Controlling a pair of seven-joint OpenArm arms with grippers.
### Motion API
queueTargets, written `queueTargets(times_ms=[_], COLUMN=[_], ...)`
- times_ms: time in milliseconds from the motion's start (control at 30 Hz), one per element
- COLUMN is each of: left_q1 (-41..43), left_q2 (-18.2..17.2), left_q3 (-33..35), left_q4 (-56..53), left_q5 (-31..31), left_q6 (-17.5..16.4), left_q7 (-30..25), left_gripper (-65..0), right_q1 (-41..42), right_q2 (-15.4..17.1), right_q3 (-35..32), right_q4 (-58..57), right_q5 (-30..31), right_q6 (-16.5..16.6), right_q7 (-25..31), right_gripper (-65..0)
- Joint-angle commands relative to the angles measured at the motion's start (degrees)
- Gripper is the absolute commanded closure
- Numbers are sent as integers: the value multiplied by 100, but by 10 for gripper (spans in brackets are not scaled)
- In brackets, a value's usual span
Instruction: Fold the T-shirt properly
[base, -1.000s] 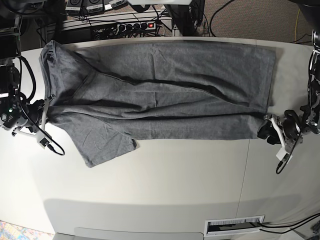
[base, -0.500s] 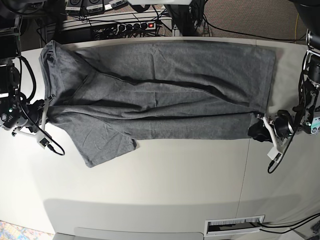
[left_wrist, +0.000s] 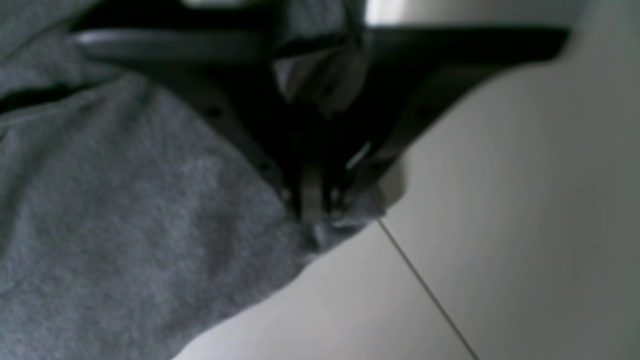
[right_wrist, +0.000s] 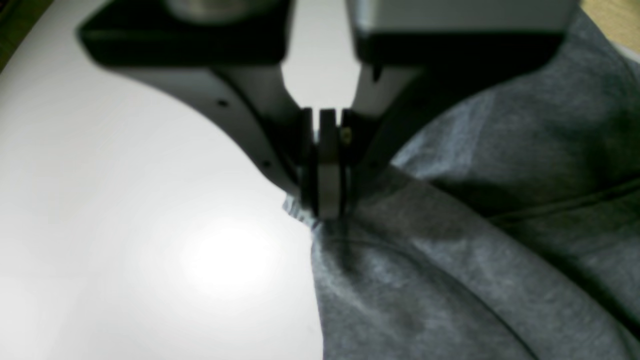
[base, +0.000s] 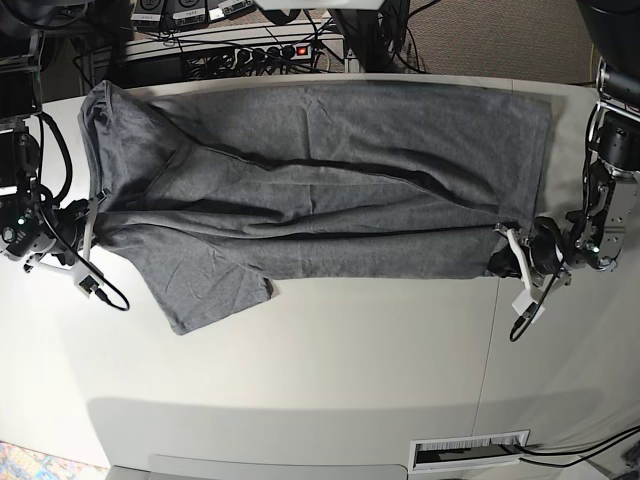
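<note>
t-shirt (base: 320, 185): soft heather-grey knit

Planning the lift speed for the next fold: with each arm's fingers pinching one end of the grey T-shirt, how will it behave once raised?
The T-shirt will probably sag floppily between the grips: it already lies in soft creases. It looks light, bunching easily at the left gripper. The loose sleeve would likely dangle and trail over the table.
</note>
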Motion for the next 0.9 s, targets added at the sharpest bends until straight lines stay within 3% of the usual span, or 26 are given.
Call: queueTargets(times_ms=[0, 167, 367, 700, 867], left_q1=[-153, -166, -149, -33, -7], left_q2=[-138, -369, -839, -1523, -1825], left_q3=[-59, -59, -59, -59, -59], left_q4=[66, 205, 791, 1027, 1027], left_q5=[-59, -448, -1596, -3414, -4148], left_q6=[-22, -400, -631, -631, -631], left_q7=[-59, 39, 1078, 2288, 2634], left_gripper=[0, 0, 0, 0, 0], right_q1=[127, 127, 127, 127, 127], right_q2=[155, 155, 155, 155, 155], right_q3=[66, 66, 66, 66, 66], right_q4=[76, 76, 76, 76, 76], right_q5=[-28, -31, -31, -31, -33], right_q6=[-22, -20, -20, -22, -22], right_q7=[66, 79, 79, -7, -9], right_gripper=[0, 0, 0, 0, 0])
